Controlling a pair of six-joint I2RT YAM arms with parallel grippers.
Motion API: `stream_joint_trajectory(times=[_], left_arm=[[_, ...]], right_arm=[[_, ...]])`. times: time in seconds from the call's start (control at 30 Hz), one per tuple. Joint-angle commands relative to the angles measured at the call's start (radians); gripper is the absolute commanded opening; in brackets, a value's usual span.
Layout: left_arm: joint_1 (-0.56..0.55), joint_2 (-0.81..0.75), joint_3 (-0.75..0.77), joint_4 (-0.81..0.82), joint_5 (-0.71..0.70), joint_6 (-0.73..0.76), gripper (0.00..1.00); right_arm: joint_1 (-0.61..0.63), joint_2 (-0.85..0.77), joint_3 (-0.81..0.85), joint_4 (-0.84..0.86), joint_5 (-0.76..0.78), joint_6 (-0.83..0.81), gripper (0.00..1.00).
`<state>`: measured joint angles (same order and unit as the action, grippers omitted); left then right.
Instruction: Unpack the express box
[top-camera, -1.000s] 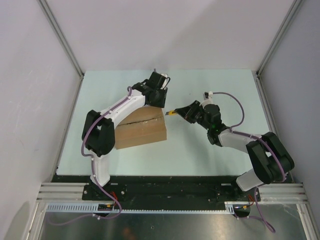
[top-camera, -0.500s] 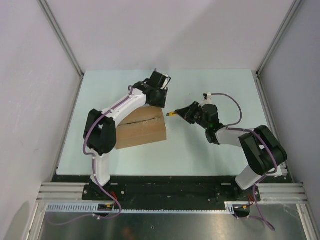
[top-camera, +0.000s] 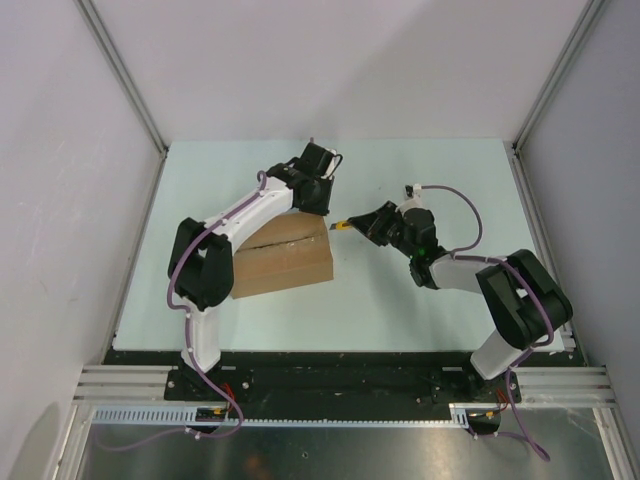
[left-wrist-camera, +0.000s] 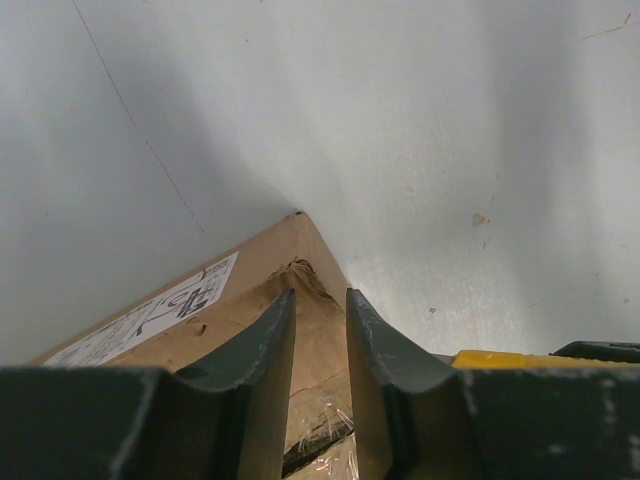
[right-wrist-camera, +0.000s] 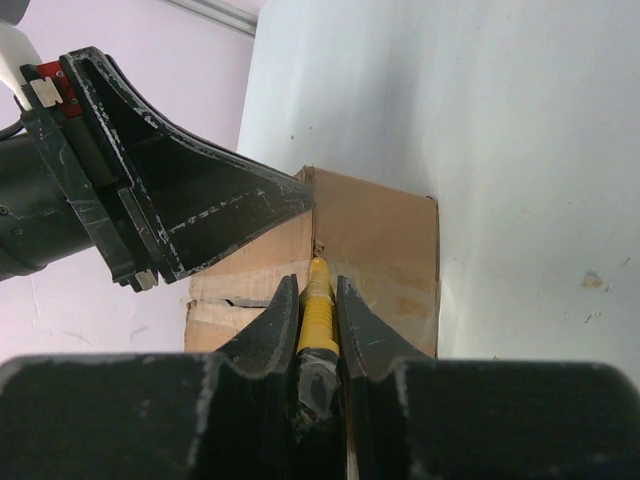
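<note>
The express box (top-camera: 285, 262) is a brown carton lying left of centre, its centre seam (top-camera: 272, 241) partly split; clear tape shows at the slit. My left gripper (top-camera: 320, 205) sits over the box's far right corner (left-wrist-camera: 300, 225). Its fingers (left-wrist-camera: 270, 345) stand a narrow gap apart, with only cardboard seen between them. A white label (left-wrist-camera: 150, 315) is on one side. My right gripper (right-wrist-camera: 316, 285) is shut on a yellow utility knife (right-wrist-camera: 318, 315). The knife's tip (top-camera: 343, 226) is just short of the box's right end (right-wrist-camera: 380, 240) near its top edge.
The pale green table (top-camera: 400, 300) is walled in by white panels with aluminium posts (top-camera: 555, 75) at the back corners. Both arm bases stand on the black rail (top-camera: 340, 378) at the near edge. My left gripper's black body (right-wrist-camera: 200, 210) hangs just left of the knife tip.
The left jaws have narrowed a little. The right arm's elbow has swung slightly left, while the knife tip stays at the box's corner. The box has not moved.
</note>
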<state>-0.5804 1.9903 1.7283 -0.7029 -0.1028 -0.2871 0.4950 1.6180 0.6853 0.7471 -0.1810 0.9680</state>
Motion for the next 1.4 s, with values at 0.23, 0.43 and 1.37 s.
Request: stream_joint_trajectory(times=[0.23, 0.43, 1.37], left_arm=[[0.002, 0.051, 0.005, -0.086, -0.008, 0.012, 0.32], [0.002, 0.054, 0.005, -0.092, -0.014, 0.012, 0.32], [0.002, 0.068, 0.008, -0.099, -0.012, 0.011, 0.31]], right_arm=[[0.013, 0.023, 0.049, 0.077, 0.002, -0.003, 0.00], [0.017, 0.025, 0.057, 0.064, 0.009, -0.012, 0.00], [0.024, 0.076, 0.080, 0.044, 0.018, -0.068, 0.00]])
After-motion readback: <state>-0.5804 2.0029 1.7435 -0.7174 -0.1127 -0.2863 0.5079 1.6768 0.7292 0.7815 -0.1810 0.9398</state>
